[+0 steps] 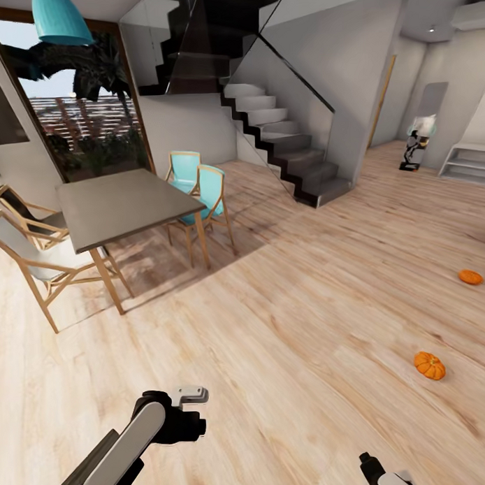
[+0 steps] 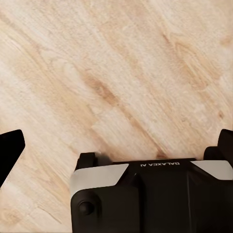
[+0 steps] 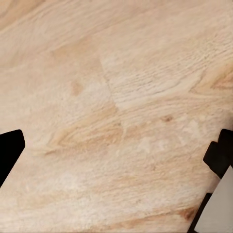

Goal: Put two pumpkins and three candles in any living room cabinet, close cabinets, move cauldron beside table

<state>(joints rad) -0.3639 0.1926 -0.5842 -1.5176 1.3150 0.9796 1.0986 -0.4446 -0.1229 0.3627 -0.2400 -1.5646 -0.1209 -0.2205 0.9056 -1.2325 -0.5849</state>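
Pumpkins: two lie on the wood floor (image 1: 294, 324), well apart; near pumpkin (image 1: 429, 365), far pumpkin (image 1: 471, 277).
Dining table (image 1: 122, 205): grey top, chairs (image 1: 199, 191) around it.
Left end effector (image 1: 185, 405): empty over bare floor; spread cannot be told.
Right end effector (image 1: 380, 475): spread cannot be told.

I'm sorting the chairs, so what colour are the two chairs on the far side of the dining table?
Turquoise seats and backs on light wooden frames; head view.

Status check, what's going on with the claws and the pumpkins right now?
Both claws open, empty, over bare wood floor. Two pumpkins on the floor to the right: near pumpkin, far pumpkin. Neither picked up. Nothing between robot and them.
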